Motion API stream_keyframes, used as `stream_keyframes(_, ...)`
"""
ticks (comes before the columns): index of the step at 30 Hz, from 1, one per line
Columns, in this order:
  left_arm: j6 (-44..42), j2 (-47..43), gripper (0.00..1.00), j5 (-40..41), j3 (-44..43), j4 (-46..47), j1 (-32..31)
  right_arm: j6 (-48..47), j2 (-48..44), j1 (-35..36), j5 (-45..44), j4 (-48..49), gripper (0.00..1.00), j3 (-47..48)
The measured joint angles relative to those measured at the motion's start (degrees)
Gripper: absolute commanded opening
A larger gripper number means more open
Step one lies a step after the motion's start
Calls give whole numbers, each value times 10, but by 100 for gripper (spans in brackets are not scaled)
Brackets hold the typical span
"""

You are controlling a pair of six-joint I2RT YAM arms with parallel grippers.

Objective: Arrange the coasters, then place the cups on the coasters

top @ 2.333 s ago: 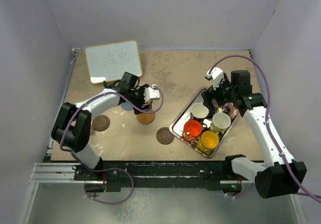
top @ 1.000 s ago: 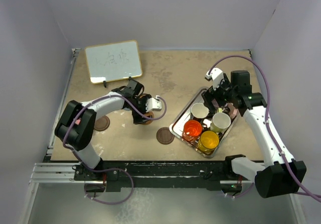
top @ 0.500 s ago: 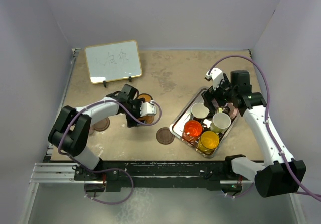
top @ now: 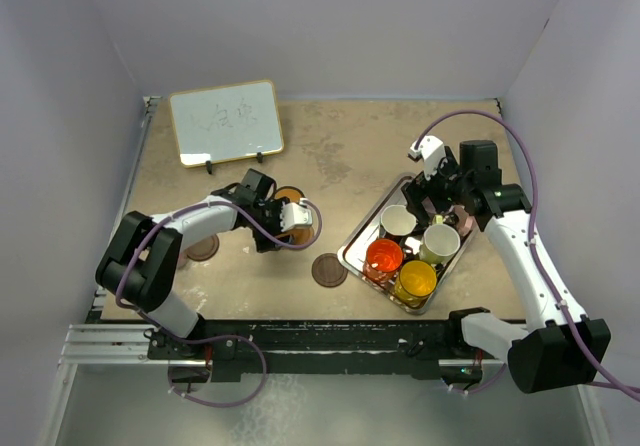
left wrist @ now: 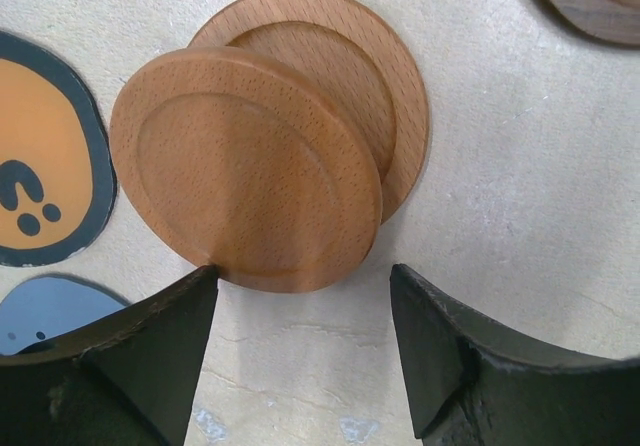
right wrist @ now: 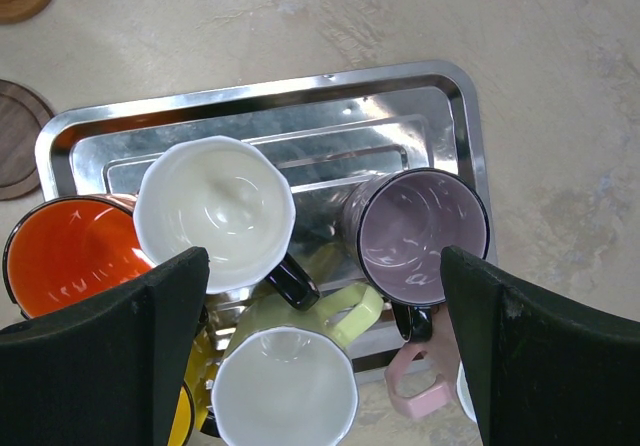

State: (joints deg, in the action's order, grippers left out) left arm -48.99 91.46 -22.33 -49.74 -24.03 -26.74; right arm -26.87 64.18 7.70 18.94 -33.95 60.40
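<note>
Swung lower since earlier, the left hand (left wrist: 300,274) stands open, fingers either side of the near edge of the upper tan coaster (left wrist: 245,171). That coaster overlaps a second tan coaster (left wrist: 405,86) just beyond. The right hand (right wrist: 322,256), unmoved, gapes wide above the mugs (right wrist: 214,211), all in the tray (right wrist: 300,91) beneath it. Arranging looks unfinished and no cup is placed. Only the wrist view reveals the overlap; only the top view shows both dark brown coasters (top: 328,269).
</note>
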Motion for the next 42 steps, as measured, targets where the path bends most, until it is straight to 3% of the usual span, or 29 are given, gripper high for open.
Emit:
stream_keyframes(9, 20, -2, 46, -11, 9, 28, 0, -2, 0, 0, 0, 0, 100, 0)
stream_keyframes(25, -32, -7, 37, 22, -2, -92, 1, -3, 4, 0, 0, -1, 100, 0)
stream_keyframes(33, -14, -37, 60, 10, -4, -126, 4, -4, 4, 0, 0, -2, 100, 0)
stream_keyframes(38, 37, -49, 74, -11, -26, -50, 2, -6, 4, 0, 0, -2, 100, 0)
stream_keyframes(42, 76, -43, 79, -8, -48, 18, -9, -6, 4, 0, -1, -2, 100, 0)
